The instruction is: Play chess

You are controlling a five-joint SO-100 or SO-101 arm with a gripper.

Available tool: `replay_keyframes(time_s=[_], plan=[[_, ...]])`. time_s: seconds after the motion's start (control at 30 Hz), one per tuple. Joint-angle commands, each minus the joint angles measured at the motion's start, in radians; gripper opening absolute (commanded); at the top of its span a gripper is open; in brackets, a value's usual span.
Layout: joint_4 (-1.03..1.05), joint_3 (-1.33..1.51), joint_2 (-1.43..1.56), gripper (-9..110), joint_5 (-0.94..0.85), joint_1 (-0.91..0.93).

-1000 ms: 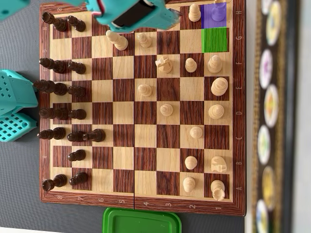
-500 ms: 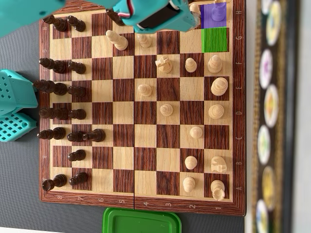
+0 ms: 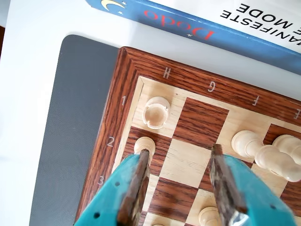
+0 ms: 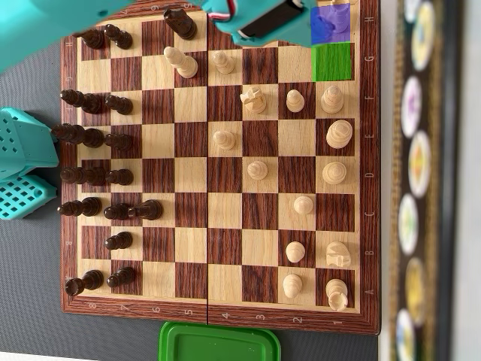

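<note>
Here the gripper hangs over the H-file corner of the chessboard, its jaws spread wide and empty, straddling roughly one square. In the wrist view a pale rook stands on the corner square by the "H" and "1" marks, and a pale pawn sits just beside the left jaw on the row marked 2. Which of these is to move I cannot tell.

Both look like turned wood: light, rigid and smooth, so probably a little slippery and easy to tip. The rook's straight body should offer a fair hold below the crown; the pawn is probably best pinched at its narrow neck under the ball head, since the round top would likely squirt out.

Legible writing: the board border reads H, G and F along one edge and 1, 2, 3 down the other. A blue book lying on the bench beyond the board reads "Dodo" upside down, and a white sheet shows "MANIFESTE" and "MODE", partly cut off.
</note>
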Motion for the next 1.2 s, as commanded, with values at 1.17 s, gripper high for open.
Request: replay_keyframes(time_s=[1.17], plan=[[-0.011, -0.290, -0.238, 20, -0.002, -0.009]])
